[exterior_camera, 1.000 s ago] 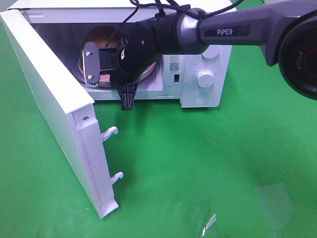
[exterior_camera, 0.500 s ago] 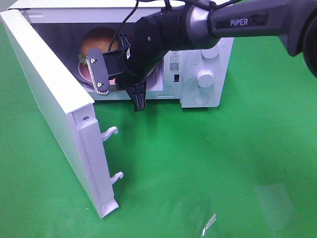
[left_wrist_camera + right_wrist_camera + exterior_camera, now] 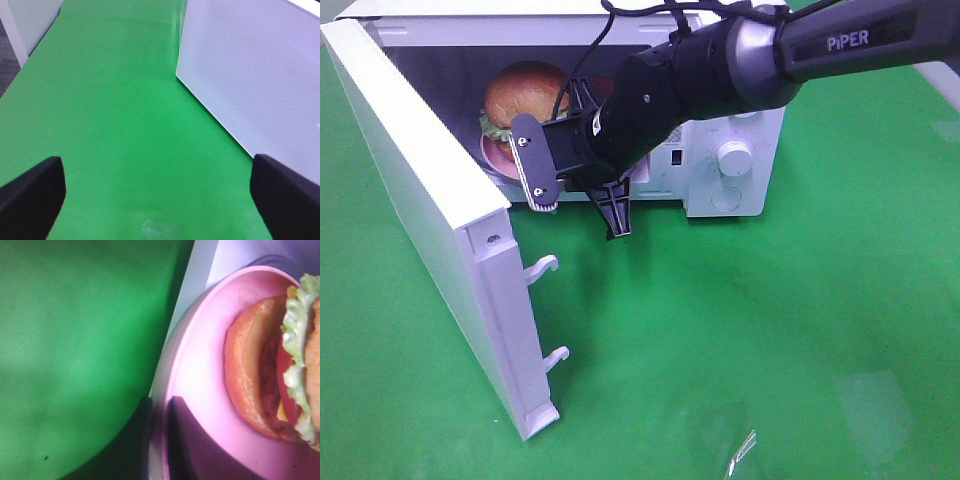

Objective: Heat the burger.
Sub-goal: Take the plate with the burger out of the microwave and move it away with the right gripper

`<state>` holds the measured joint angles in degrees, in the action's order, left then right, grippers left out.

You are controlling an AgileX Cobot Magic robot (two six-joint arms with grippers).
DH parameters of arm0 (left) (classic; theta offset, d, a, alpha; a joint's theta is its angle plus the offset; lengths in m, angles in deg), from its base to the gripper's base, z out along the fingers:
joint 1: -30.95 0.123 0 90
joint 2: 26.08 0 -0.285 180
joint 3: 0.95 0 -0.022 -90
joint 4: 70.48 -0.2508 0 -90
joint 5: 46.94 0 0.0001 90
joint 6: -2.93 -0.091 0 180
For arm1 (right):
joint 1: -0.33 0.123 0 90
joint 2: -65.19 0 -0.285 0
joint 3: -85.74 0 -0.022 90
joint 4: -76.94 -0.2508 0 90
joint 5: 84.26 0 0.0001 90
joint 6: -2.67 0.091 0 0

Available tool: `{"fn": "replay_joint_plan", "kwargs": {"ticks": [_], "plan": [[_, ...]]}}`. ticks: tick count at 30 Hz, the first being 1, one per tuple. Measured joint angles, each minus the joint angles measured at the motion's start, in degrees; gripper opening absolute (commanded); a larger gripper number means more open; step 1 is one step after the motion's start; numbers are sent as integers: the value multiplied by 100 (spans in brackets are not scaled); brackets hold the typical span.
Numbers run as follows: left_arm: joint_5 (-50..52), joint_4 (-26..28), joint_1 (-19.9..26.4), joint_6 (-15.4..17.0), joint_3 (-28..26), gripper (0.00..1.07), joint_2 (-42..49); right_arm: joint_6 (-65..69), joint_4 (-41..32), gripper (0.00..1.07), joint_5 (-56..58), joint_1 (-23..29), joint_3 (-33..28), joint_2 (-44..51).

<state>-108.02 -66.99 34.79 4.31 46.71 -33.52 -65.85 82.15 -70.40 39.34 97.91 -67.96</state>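
Note:
The burger (image 3: 525,93) sits on a pink plate (image 3: 492,150) inside the open microwave (image 3: 720,190). In the right wrist view the burger (image 3: 260,375) fills one side, showing bun, lettuce and red filling on the plate (image 3: 200,385). My right gripper (image 3: 618,222) reaches across from the right and hangs just in front of the oven's opening, fingers pointing down. It is shut on the plate's rim. Its dark fingertips (image 3: 145,440) lie close together at the plate's rim in the wrist view. My left gripper (image 3: 160,200) is open over the green mat, outside the exterior high view.
The microwave door (image 3: 420,200) swings wide toward the front left, with two latch hooks (image 3: 542,268) sticking out. Control knobs (image 3: 733,157) are on the oven's right panel. The door's white dotted face (image 3: 260,75) stands beside the left gripper. A green mat (image 3: 770,330) covers the table.
My right gripper has drawn back out of the microwave opening, toward the front and right. The burger, partly hidden behind it before, now shows more clearly. The left gripper's view has no earlier frame.

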Motion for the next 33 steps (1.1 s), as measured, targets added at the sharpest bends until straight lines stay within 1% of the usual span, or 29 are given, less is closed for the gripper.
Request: {"fn": "replay_joint_plan", "kwargs": {"ticks": [1, 6, 8, 15, 17, 27, 28, 31, 33], "plan": [[0, 0, 0, 0, 0, 92, 0, 0, 0, 0, -69, 0, -120, 80], [0, 0, 0, 0, 0, 92, 0, -11, 0, 0, -149, 0, -327, 212], [0, 0, 0, 0, 0, 92, 0, -149, 0, 0, -195, 34, -567, 372], [0, 0, 0, 0, 0, 92, 0, -309, -97, 0, -206, 57, -831, 544], [0, 0, 0, 0, 0, 92, 0, -441, -195, 0, -298, 57, -1083, 705], [0, 0, 0, 0, 0, 92, 0, -521, -201, 0, -401, 69, -1547, 1020], [0, 0, 0, 0, 0, 92, 0, -573, -201, 0, -470, 69, -1679, 1117], [0, 0, 0, 0, 0, 92, 0, -596, -201, 0, -498, 69, -1793, 1209], [0, 0, 0, 0, 0, 92, 0, -613, -195, 0, -527, 69, -1977, 1329]]}}
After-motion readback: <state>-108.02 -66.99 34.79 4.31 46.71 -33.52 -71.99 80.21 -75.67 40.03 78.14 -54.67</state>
